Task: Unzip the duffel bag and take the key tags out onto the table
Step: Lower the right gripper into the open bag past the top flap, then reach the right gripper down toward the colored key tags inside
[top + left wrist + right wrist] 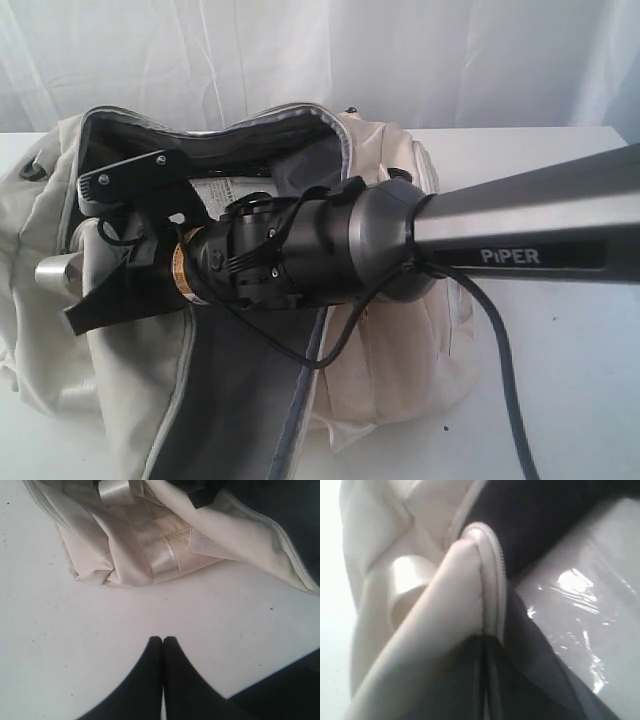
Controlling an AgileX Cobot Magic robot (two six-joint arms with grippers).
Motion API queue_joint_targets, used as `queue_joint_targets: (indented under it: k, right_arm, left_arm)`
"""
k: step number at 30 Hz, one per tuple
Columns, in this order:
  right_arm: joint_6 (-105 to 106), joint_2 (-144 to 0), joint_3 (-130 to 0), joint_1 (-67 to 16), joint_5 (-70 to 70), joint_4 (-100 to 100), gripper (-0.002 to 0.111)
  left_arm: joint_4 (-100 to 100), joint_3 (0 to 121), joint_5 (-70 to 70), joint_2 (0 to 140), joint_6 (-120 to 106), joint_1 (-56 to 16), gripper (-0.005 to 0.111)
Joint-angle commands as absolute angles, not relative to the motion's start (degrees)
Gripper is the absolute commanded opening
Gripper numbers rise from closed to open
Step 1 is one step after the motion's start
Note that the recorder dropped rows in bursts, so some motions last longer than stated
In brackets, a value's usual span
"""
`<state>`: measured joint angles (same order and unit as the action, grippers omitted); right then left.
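The cream duffel bag (400, 330) lies unzipped on the white table (570, 400), its dark grey lining (230, 400) showing. My right arm (330, 240) reaches across the bag from the right. The right gripper (484, 639) is shut on the bag's zipper edge (492, 575) at the left side of the opening, next to a rolled webbing strap (405, 590). My left gripper (163, 639) is shut on nothing, well above bare table (100, 615), a short way from the bag's end (130, 555). The key tags are out of view.
A shiny clear-wrapped white packet (585, 605) lies inside the bag (225, 190). A black cable (500, 350) hangs from the right arm over the table. The table's edge (280, 677) runs close to the left gripper. A white curtain (320, 50) hangs behind.
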<state>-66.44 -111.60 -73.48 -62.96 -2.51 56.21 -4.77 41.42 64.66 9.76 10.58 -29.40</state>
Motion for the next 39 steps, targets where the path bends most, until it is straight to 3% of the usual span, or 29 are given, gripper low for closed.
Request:
queue_joint_targets:
  k: [1, 5, 12, 24, 26, 28, 29, 31, 39]
  right_arm:
    - [-71.05, -111.56, -73.60, -62.84, -12.56, 56.46, 0.000]
    - [-79.92, -111.56, -73.60, -62.94, -18.53, 60.89, 0.000]
    - [-104.38, -111.81, -73.60, -62.94, -24.86, 88.47, 0.000]
    - [-104.18, -108.81, -73.60, -61.92, -25.09, 94.51, 0.001]
    - [-104.28, -105.39, -73.60, -60.52, -21.56, 95.97, 0.012]
    - [-105.12, -102.13, -73.60, -58.60, -19.77, 96.13, 0.030]
    - [-109.21, -100.60, -73.47, -57.05, -19.12, 96.91, 0.048]
    - [-120.59, -99.93, -72.38, -54.83, -19.15, 99.95, 0.065]
    - [-120.60, -100.82, -64.37, -52.45, -21.21, 99.95, 0.063]
  left_arm:
    - [-4.94, 41.21, 67.59, 9.32, 10.46, -29.27, 0.000]
    - [-4.94, 41.21, 67.59, 9.32, 10.46, -29.27, 0.000]
    - [-4.94, 41.21, 67.59, 9.32, 10.56, -29.27, 0.000]
    - [3.84, 40.99, 64.57, 9.32, 8.39, -29.27, 0.000]
    - [9.07, 39.13, 61.04, 9.32, 7.71, -29.27, 0.000]
    - [12.49, 35.75, 57.96, 9.32, 7.71, -29.27, 0.000]
    - [12.91, 33.79, 57.17, 9.32, 7.71, -29.27, 0.000]
    - [13.03, 31.97, 57.39, 9.32, 7.58, -29.27, 0.000]
    - [11.18, 32.67, 58.15, 9.32, 5.53, -29.27, 0.000]
